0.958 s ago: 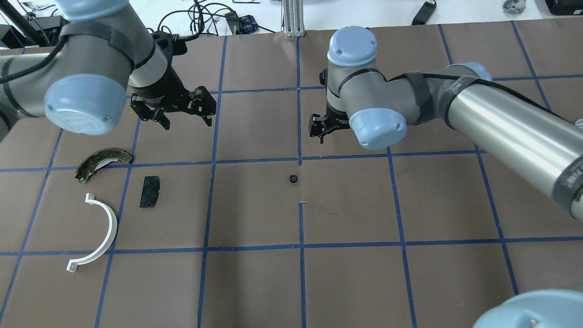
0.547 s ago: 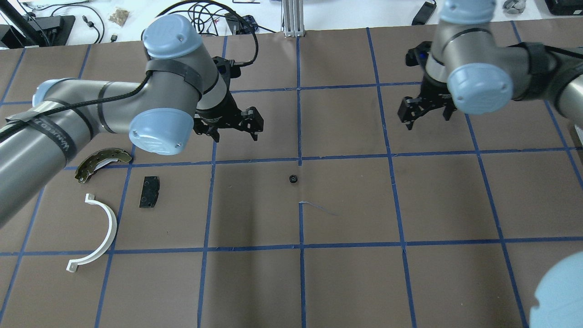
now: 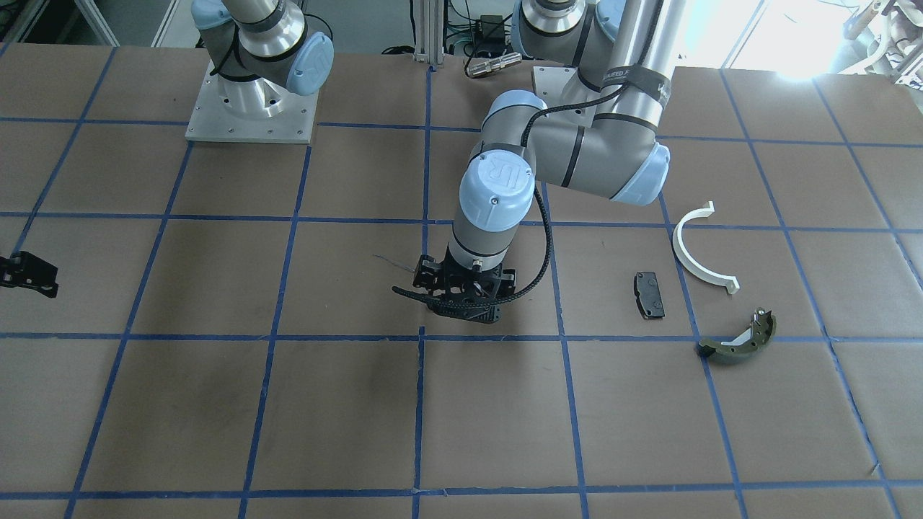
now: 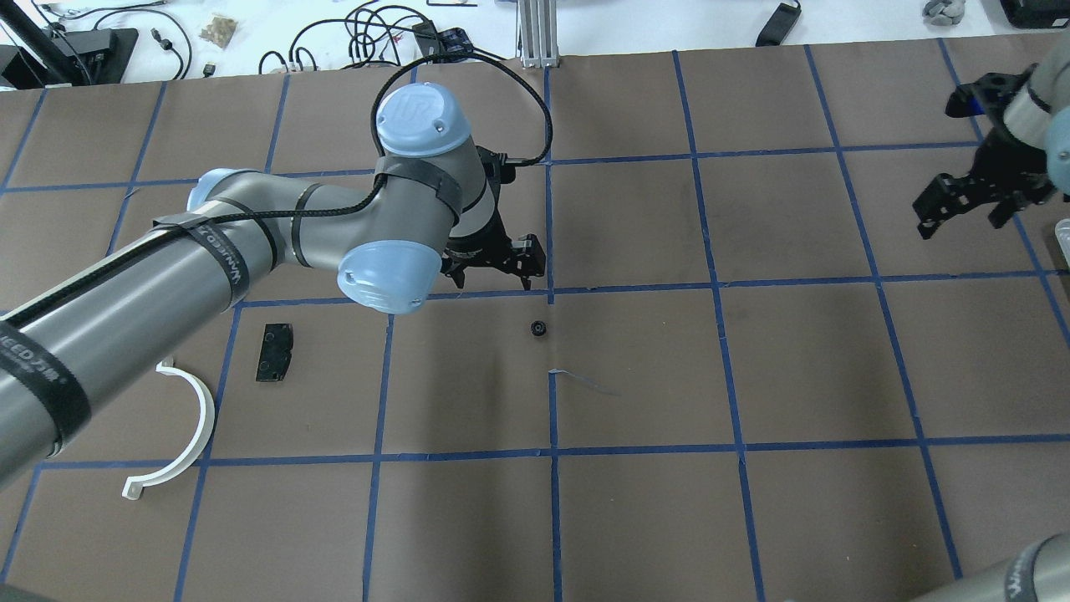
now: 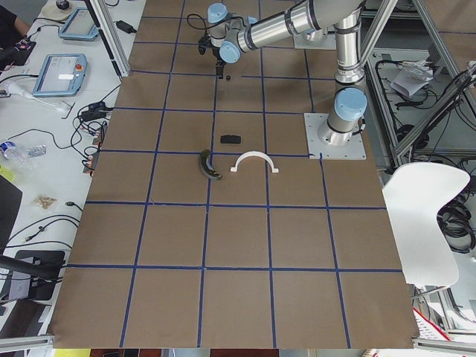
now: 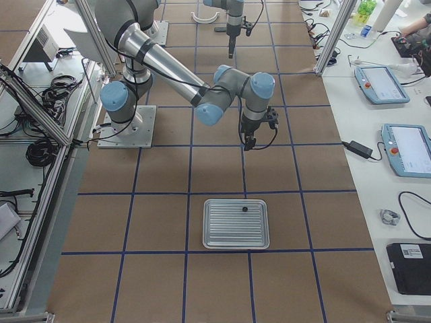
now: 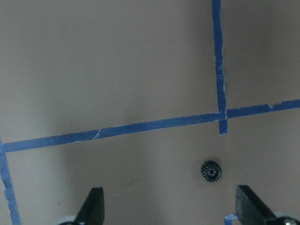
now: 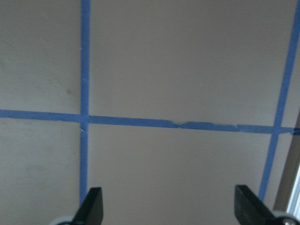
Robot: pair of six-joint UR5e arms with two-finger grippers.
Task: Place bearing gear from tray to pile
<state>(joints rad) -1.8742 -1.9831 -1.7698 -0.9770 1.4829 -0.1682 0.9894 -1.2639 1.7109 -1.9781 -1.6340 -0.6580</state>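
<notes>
The bearing gear, small and black, lies on the brown table near the centre tape cross. It also shows in the left wrist view. My left gripper is open and empty, hovering just behind the gear; in the front view it hides the gear. The pile lies on my left: a white half-ring, a black pad and an olive brake shoe, which the left arm hides in the overhead view. My right gripper is open and empty at the far right.
A ribbed metal tray lies on the table's right end with a small black part on it. Blue tape lines grid the table. Cables and gear lie beyond the far edge.
The left arm has swung right, from near the pile to just behind the gear, and now covers the brake shoe. The right arm has drawn away to the far right. Both grippers stay open.
</notes>
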